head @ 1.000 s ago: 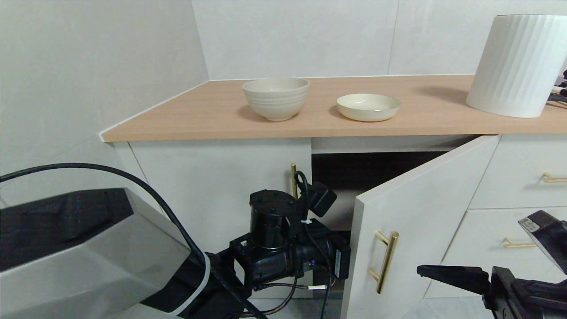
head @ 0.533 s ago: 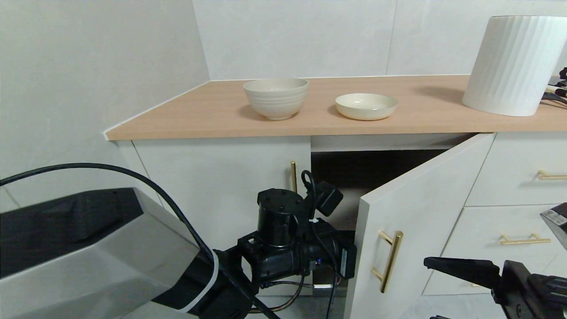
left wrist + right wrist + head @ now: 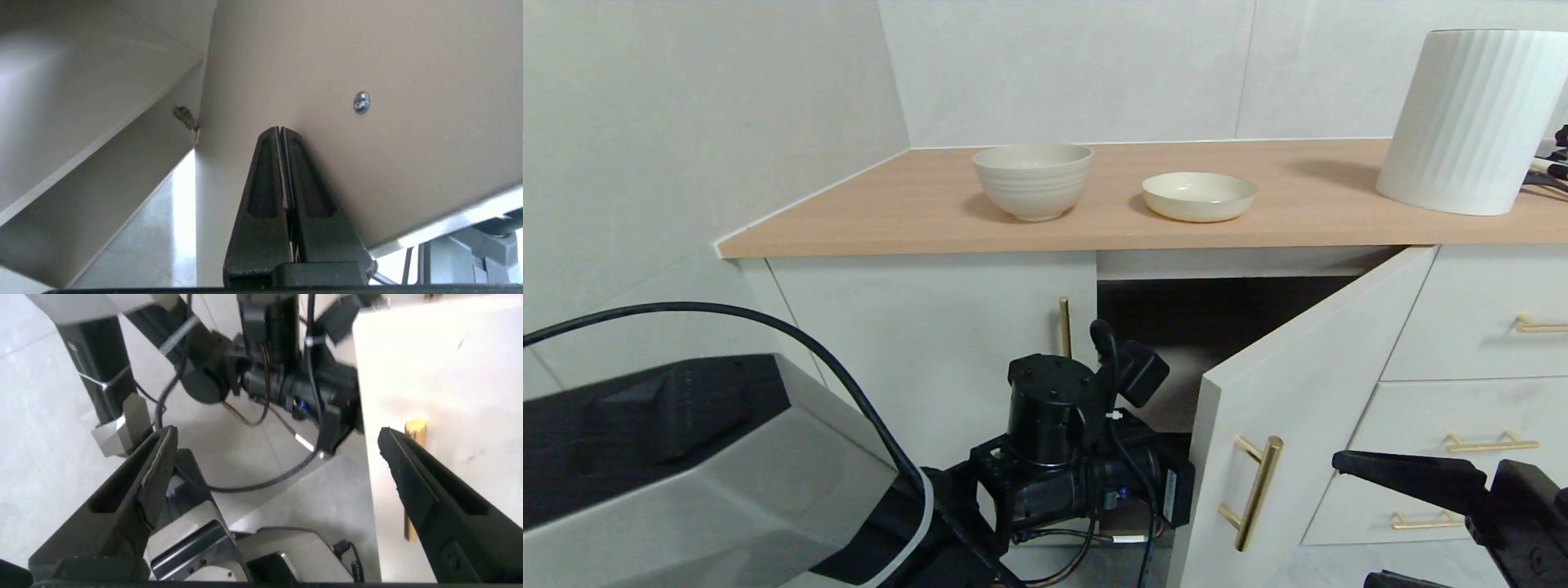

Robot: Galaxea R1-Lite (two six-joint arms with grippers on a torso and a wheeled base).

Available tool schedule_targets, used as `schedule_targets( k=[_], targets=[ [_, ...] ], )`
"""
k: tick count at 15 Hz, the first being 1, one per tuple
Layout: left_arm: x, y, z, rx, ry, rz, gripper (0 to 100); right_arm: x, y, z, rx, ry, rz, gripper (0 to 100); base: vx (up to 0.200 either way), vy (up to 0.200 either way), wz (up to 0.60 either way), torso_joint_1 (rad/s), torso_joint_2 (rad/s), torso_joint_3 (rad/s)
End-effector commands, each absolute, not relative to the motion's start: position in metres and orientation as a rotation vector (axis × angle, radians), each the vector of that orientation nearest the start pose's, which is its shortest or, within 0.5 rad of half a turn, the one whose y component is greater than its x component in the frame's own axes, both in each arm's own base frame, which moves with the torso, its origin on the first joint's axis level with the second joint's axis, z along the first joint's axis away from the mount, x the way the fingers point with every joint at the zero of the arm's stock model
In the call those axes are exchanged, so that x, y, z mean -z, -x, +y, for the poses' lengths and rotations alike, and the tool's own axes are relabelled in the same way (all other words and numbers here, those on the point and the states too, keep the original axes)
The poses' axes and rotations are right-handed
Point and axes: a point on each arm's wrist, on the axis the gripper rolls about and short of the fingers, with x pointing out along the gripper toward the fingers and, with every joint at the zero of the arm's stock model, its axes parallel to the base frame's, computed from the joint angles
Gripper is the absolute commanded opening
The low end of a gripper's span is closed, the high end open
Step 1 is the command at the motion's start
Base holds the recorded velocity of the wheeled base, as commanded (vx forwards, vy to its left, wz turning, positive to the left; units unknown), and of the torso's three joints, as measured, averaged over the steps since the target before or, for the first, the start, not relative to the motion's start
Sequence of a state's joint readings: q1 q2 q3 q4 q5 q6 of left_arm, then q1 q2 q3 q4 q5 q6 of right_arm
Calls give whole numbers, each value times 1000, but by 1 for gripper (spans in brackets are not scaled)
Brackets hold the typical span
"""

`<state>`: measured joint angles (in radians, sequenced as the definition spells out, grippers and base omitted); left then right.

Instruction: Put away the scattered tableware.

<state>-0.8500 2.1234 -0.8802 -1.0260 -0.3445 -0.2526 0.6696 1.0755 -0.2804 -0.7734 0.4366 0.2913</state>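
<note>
- A deep bowl point(image 3: 1032, 180) and a shallow dish point(image 3: 1199, 196) sit apart on the wooden worktop point(image 3: 890, 216), above an open cabinet door point(image 3: 1307, 384).
- Left gripper point(image 3: 280, 132), at the cabinet opening: fingers pressed together.
- Right gripper point(image 3: 276, 439), beside the door: fingers spread wide.

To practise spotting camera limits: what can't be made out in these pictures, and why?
Cupboard interior: head view, dark, partly behind the open door.
Bowl contents: head view, hidden by its rim.
Dark items beside the ribbed container: head view, cut off by the edge.
Right hand: head view, lower finger cut by the bottom edge.
</note>
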Motion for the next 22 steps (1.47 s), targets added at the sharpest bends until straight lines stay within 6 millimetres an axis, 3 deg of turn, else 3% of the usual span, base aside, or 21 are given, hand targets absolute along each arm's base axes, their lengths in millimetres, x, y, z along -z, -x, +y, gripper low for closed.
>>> schedule_targets(
  k=[1,11,14,16,18,20,22],
  targets=[
    [-93,-249,-295,1156,164,370,0,-192,-98,90,-1098,-260,171,100,-200,0,0,2,-2,2],
    [-84,-252,-300,1153,158,393,0,-197,-95,88,-1105,-263,143,100,-20,0,0,1,0,0],
    [-97,-224,-324,1238,160,357,0,-215,-94,89,-1140,-270,71,100,0,0,0,0,0,0],
    [-108,-190,-348,1323,181,346,0,-226,-83,87,-1228,-272,14,100,0,0,0,0,0,0],
    [-116,-162,-356,1388,196,336,0,-228,-81,86,-1248,-271,3,100,0,0,0,0,0,0],
    [-132,-151,-349,1410,244,306,0,-227,-82,86,-1244,-271,9,100,0,0,0,0,0,0],
    [-137,-171,-323,1327,268,308,0,-226,-85,88,-1234,-271,24,100,0,0,0,0,0,0]
  ],
)
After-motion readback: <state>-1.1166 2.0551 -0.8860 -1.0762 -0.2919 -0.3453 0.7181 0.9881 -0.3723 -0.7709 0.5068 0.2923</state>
